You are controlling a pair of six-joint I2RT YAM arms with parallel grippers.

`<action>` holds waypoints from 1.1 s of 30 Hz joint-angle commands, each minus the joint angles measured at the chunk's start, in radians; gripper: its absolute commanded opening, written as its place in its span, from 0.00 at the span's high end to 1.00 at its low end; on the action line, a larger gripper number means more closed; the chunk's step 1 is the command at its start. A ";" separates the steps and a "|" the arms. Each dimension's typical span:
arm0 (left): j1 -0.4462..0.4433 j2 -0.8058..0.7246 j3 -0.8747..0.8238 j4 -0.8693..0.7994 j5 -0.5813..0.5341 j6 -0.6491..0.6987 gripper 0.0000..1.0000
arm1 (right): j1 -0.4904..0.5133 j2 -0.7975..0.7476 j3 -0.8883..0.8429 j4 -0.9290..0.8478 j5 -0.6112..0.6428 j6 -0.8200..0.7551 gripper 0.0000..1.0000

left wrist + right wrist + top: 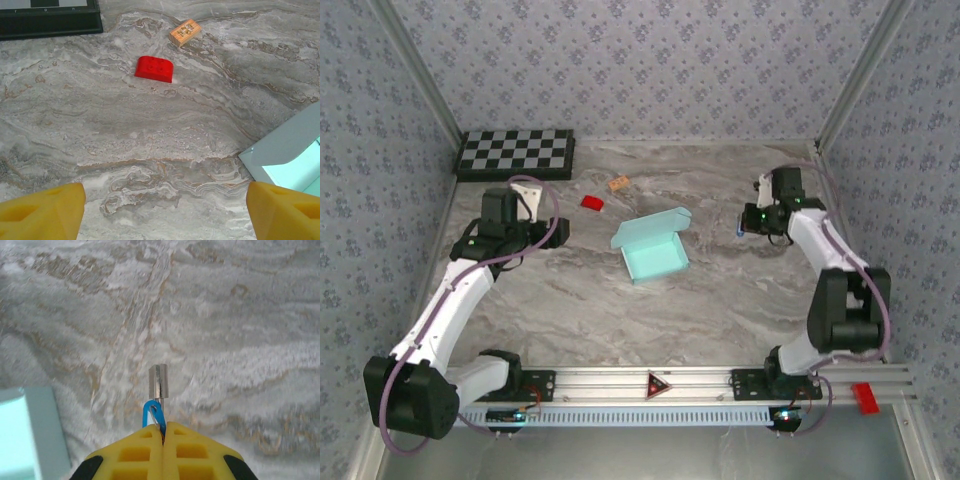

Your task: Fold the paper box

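Marbled table. The paper box lies mid-table, lid raised. Red block, tan block and checkerboard sit far-left of it. Left gripper jaws spread, right gripper jaws pressed together (both apart from the box).

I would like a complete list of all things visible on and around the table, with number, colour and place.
box: 1, pale aqua, table centre, flap raised
red block: 1, red, far-left of box
orange block: 1, orange, just beyond red block
checkerboard: 1, black and white, far left corner
pin: 1, metal with blue clip, in right jaws
table: 1, grey marble
left arm: 1, white and black; yellow jaws open, empty
right arm: 1, white and black; yellow jaws shut on pin
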 commanded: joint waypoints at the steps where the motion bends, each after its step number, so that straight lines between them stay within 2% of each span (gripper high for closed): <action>1: 0.005 -0.012 0.011 -0.003 0.011 0.021 0.16 | 0.036 -0.133 -0.087 0.015 0.004 0.048 1.00; 8: 0.005 -0.009 0.011 -0.003 0.010 0.023 0.16 | 0.137 -0.348 -0.234 0.015 0.014 0.108 1.00; 15: 0.005 -0.006 0.010 -0.003 0.007 0.024 0.16 | 0.330 -0.437 -0.320 0.122 0.071 0.187 1.00; 27: 0.005 0.002 0.011 0.000 0.015 0.017 0.16 | 0.513 -0.282 -0.333 0.357 0.079 0.302 1.00; 33: 0.005 0.004 0.013 0.000 0.015 0.021 0.16 | 0.594 -0.202 -0.343 0.478 0.180 0.396 1.00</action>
